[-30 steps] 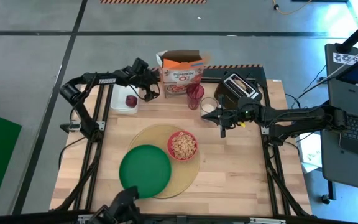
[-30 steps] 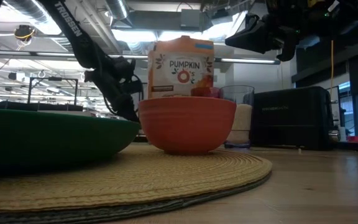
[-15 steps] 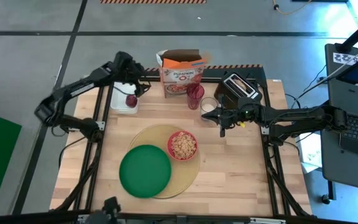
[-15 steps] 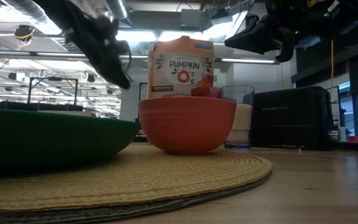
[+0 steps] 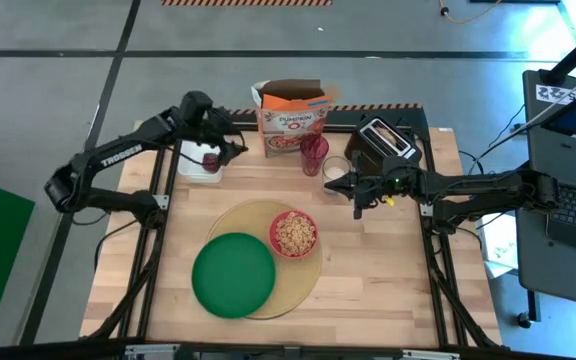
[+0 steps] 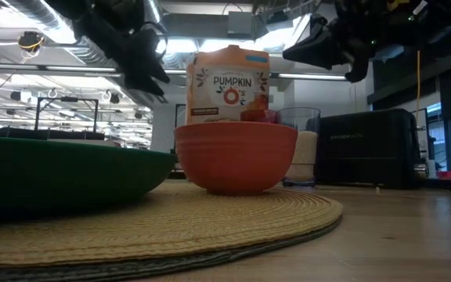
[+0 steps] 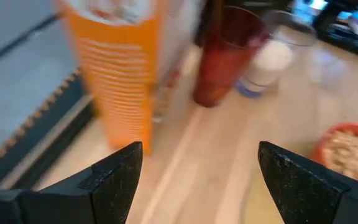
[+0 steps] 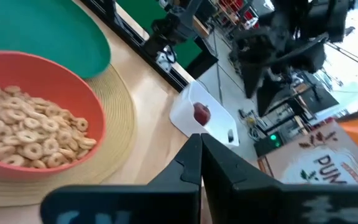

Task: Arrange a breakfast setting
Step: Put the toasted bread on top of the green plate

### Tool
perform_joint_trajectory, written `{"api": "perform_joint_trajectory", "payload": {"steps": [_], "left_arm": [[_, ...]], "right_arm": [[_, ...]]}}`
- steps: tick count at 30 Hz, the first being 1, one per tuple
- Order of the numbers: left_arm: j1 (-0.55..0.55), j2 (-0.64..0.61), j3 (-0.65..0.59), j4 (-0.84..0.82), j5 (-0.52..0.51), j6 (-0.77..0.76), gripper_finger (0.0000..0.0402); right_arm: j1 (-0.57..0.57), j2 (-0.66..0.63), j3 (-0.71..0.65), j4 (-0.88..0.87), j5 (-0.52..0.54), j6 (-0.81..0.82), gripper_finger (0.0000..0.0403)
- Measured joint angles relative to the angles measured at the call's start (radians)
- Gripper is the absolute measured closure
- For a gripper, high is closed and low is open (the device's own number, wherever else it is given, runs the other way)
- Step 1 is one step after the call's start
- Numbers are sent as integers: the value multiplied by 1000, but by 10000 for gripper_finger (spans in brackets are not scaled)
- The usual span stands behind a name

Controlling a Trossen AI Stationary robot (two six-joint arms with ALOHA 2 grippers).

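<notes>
- Left gripper is up at the far-left part of the table, hovering over the white bin. Its wrist view shows the fingers spread wide with nothing between them, just bare table, the cereal box and a red cup ahead.
- Right gripper hangs just in front of the black toaster, fingers pressed together, holding nothing.
- The dark-red fruit sits in the bin, right by the left gripper but not grabbed.
- Red bowl full of cereal rings sits on the round tan placemat, touching the green plate, which overlaps the mat's near-left edge.
- Compared to half a second back: the left arm has risen, its gripper already beside the fruit back then. Right arm, bowl, plate and fruit haven't budged.
</notes>
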Motion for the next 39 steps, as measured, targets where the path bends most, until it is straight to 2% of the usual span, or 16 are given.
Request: {"api": "perform_joint_trajectory", "payload": {"steps": [3, 6, 10, 14, 21, 26, 28, 31, 35, 39], "left_arm": [[-55, 2, -68, 109, 99, -36, 88], [-115, -12, -169, 357, 201, -84, 88], [-165, -49, -289, 778, 244, -169, 88], [-168, -111, -356, 1034, 262, -233, 88], [-165, -291, -391, 1048, 258, -243, 88], [-140, -449, -436, 970, 241, -180, 88], [-125, -504, -459, 914, 186, -145, 88], [-107, -558, -490, 888, 83, -143, 88], [-89, -599, -498, 894, -2, -121, 88], [-85, -610, -498, 894, -12, -117, 88]], "right_arm": [[0, 0, 0, 8, 15, 3, 397], [0, 0, 0, 14, 121, 12, 397], [-14, -24, 0, 17, 321, 11, 397], [-119, -99, -28, 25, 342, 47, 397], [-378, -280, -141, 69, 342, 168, 397], [-520, -381, -144, -106, 304, 271, 394], [-568, -397, -130, -235, 282, 325, 379], [-634, -395, -109, -390, 235, 394, 336], [-696, -391, -102, -423, 210, 498, 280], [-745, -387, -100, -439, 199, 532, 260]]}}
